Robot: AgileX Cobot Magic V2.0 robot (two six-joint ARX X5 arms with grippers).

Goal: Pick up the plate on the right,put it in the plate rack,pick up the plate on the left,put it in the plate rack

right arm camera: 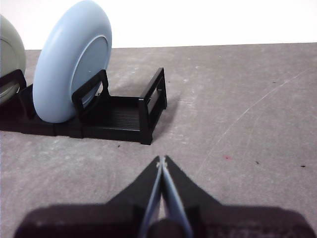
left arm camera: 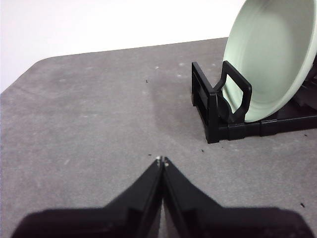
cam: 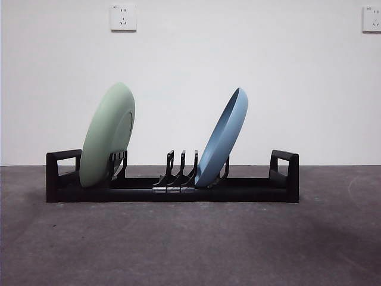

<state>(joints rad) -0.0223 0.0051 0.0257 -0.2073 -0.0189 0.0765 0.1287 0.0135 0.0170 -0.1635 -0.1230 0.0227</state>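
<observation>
The black plate rack (cam: 250,189) stands on the grey table with both plates leaning in its prongs. A pale green plate (cam: 107,136) leans near the rack's left end, and a light blue plate (cam: 221,138) leans right of the middle. My left gripper (left arm camera: 162,159) is shut and empty, hovering over bare table a short way off the rack's end handle (left arm camera: 237,94) and the green plate (left arm camera: 270,54). My right gripper (right arm camera: 161,159) is shut and empty too, back from the rack's other end (right arm camera: 151,106) and the blue plate (right arm camera: 64,64). Neither arm shows in the front view.
Three empty prongs (cam: 181,168) stand between the two plates. Grey tabletop (cam: 190,244) stretches in front of the rack. A white wall with two sockets (cam: 123,18) closes the back.
</observation>
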